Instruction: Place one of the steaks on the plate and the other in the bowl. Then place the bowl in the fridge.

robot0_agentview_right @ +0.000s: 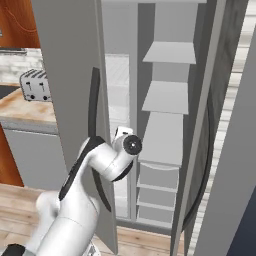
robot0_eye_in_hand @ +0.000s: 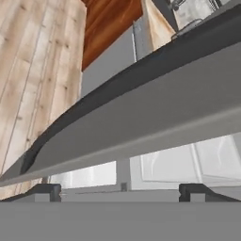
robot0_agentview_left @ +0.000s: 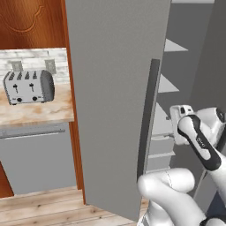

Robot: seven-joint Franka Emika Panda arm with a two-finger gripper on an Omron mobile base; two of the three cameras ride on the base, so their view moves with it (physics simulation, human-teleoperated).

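Left to right: toaster (robot0_agentview_left: 29, 86) on the counter (robot0_agentview_left: 35, 112) at far left, well clear of the work. Next, the fridge (robot0_agentview_right: 165, 115), standing tall and grey with its left door (robot0_agentview_left: 114, 101) swung out toward the room; the shelves (robot0_agentview_right: 170, 97) inside are bare as far as I can see.

Door's long axis runs vertical, and the black handle (robot0_agentview_left: 148, 119) runs the same way down its free edge. Door should be stiff and fairly heavy, pivoting on its hinge, so I'd push or pull low on the handle or at the free edge, not the flat face. Handle is smooth and could slip.

Gripper (robot0_eye_in_hand: 120, 190) sits just right of that edge, at the handle, fingers spread wide with nothing between them. From the hand camera, the door edge and handle cross the picture diagonally, close ahead of the fingertips (robot0_eye_in_hand: 47, 190).
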